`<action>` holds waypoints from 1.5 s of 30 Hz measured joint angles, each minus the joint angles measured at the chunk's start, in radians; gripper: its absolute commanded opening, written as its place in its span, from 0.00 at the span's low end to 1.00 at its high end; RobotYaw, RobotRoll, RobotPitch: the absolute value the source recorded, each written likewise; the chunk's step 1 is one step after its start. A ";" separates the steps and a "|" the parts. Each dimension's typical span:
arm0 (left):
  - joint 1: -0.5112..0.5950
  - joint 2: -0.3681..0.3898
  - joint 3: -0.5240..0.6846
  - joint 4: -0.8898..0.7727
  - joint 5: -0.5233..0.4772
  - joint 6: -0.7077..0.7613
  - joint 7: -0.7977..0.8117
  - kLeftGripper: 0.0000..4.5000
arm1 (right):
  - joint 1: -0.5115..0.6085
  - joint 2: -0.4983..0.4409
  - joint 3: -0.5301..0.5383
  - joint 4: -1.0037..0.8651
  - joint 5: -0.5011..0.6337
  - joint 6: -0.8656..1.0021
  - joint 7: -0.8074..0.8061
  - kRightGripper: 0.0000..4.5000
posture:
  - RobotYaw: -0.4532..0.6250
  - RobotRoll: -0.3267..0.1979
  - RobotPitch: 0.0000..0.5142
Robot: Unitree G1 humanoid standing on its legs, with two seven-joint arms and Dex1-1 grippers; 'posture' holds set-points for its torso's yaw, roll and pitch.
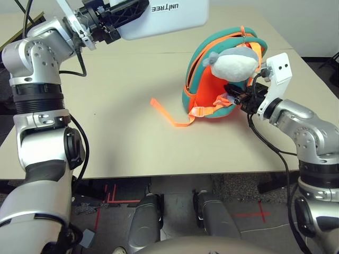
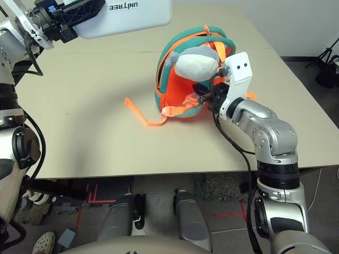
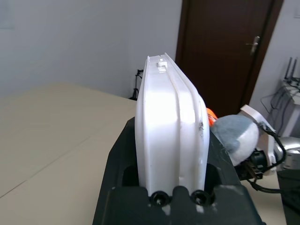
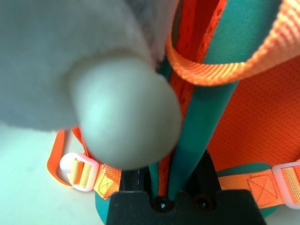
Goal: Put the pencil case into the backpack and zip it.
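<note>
While the backpack [image 1: 220, 79] lies right of centre | right gripper [image 1: 238, 98] clamps its teal edging, likely steadying it | left gripper [image 1: 114, 18] holds pencil case [image 1: 169, 16] aloft, far left, jaws tight on it, ready for insertion.

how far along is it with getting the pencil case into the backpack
Done: the left gripper has the pencil case lifted clear of the table. In hand: the right gripper is clamped on the teal edging of the backpack, which stands on the table. Left: the case is not in the bag yet, and nothing shows zipping begun.
</note>
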 measured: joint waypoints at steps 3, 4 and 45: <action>0.000 -0.006 -0.014 0.000 0.001 0.000 -0.014 0.27 | -0.007 0.004 0.005 0.013 -0.008 -0.007 0.003 0.04 | 0.24 0.62 0.23; 0.000 -0.008 -0.017 0.000 0.001 0.000 -0.019 0.27 | -0.008 0.005 0.008 0.015 -0.011 -0.008 0.004 0.04 | 0.24 0.62 0.23; -0.225 -0.383 -0.245 0.771 0.421 -0.516 -0.093 0.27 | -0.047 0.040 0.029 0.063 -0.055 -0.043 0.022 0.04 | 0.22 0.62 0.24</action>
